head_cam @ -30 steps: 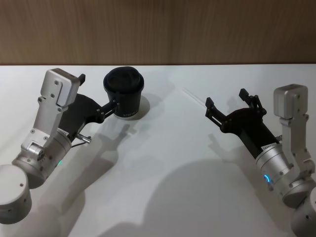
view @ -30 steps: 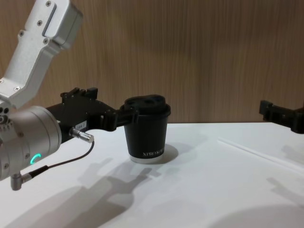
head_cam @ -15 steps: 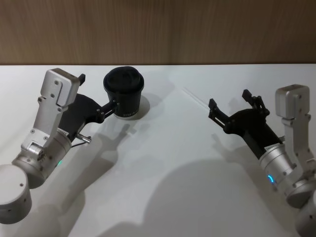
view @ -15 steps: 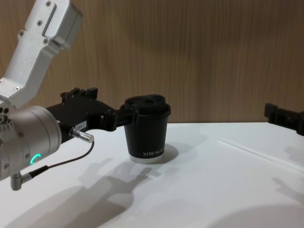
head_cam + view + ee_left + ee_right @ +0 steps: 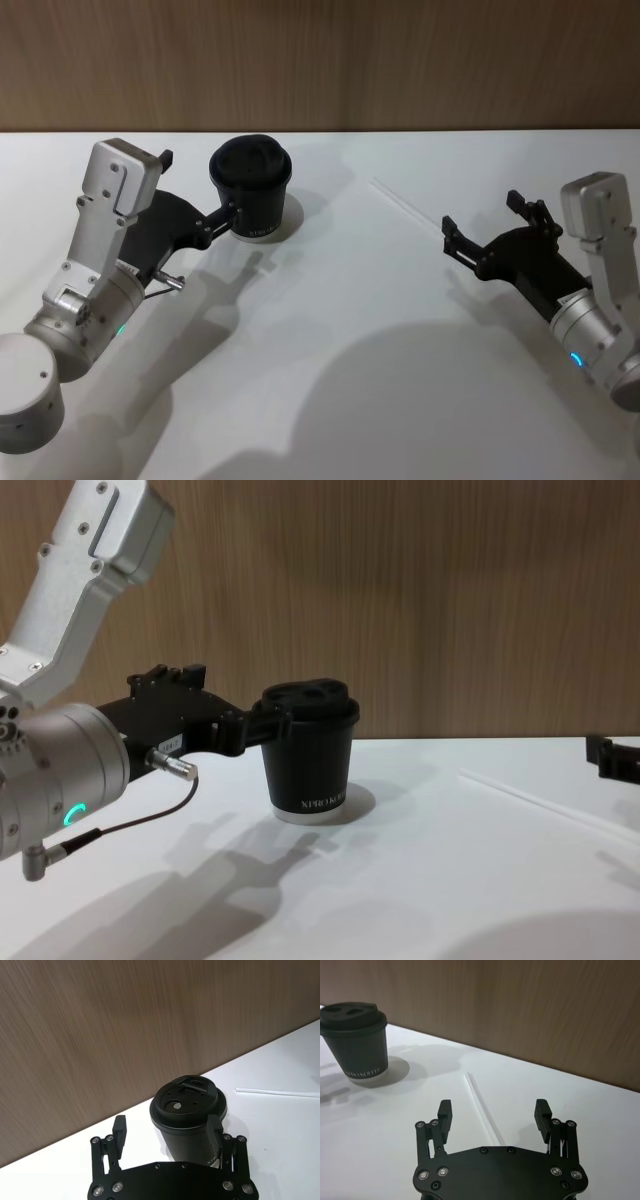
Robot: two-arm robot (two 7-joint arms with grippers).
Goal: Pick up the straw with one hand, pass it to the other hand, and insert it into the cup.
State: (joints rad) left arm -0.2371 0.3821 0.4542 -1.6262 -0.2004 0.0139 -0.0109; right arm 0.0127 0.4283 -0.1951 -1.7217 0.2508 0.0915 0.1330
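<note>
Thin white drinking straw (image 5: 405, 201) lies flat on the white table (image 5: 330, 330), at 3 o'clock of the black lidded paper cup (image 5: 250, 190). Its near end is hidden under the wide-spread right tool (image 5: 480, 210). The left tool (image 5: 200, 184) is also spread wide, with one finger touching the cup and the other apart.

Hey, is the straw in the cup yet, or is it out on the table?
Out. The straw lies flat on the table, apart from the lidded cup.

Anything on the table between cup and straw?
Nothing. In the head view the table between the cup and the straw is bare, with only shadow on it. The right wrist view agrees.
</note>
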